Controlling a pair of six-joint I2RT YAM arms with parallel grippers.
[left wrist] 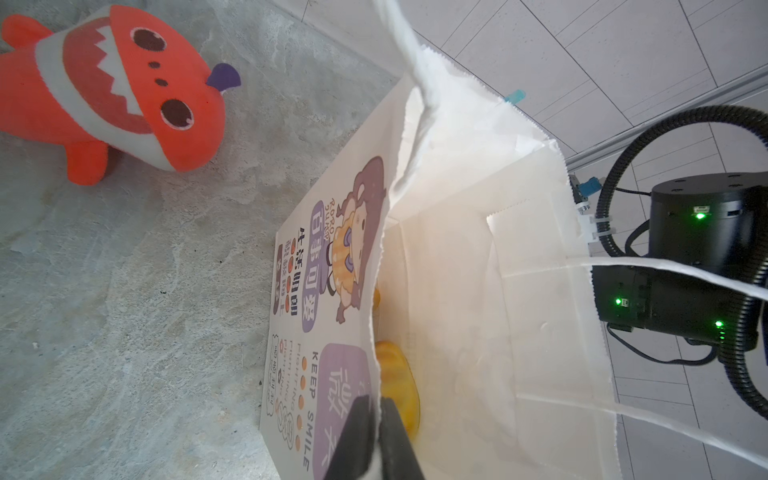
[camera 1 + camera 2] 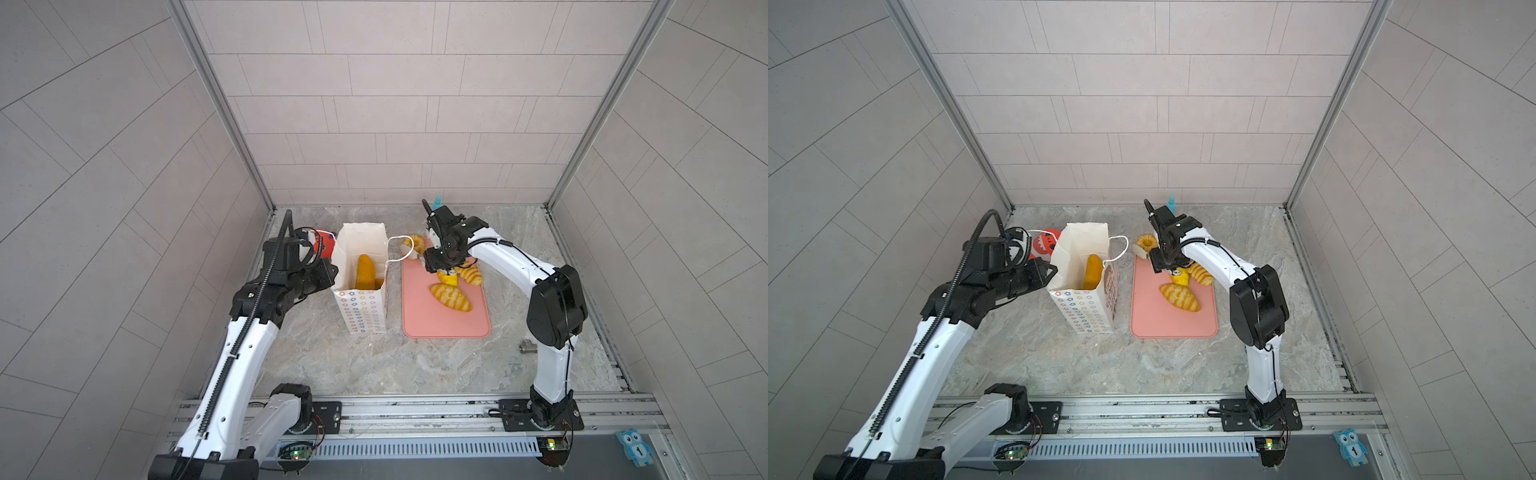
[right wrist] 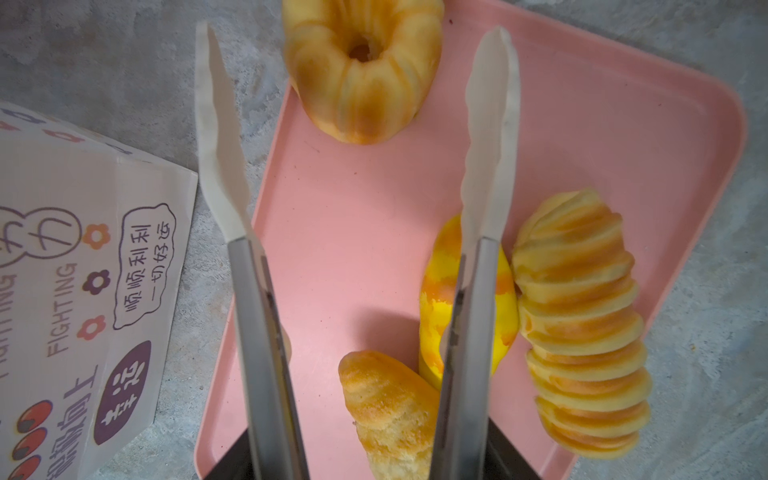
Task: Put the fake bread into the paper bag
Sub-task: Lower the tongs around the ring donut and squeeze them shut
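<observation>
Four breads at the pink tray: fluted ring overhanging the far edge, striped roll along the right edge, yellow bun touching that roll, striped loaf nearer the middle. Long loaf stands on end inside the paper bag; a second piece beside it is mostly hidden. Bag upright, mouth open, just left of the tray. Left gripper pinched together on the bag's left rim. Right gripper grips tongs above the tray's far end; tong tips apart, one arm crossing the yellow bun. Shark toy lies on the table behind the left arm.
</observation>
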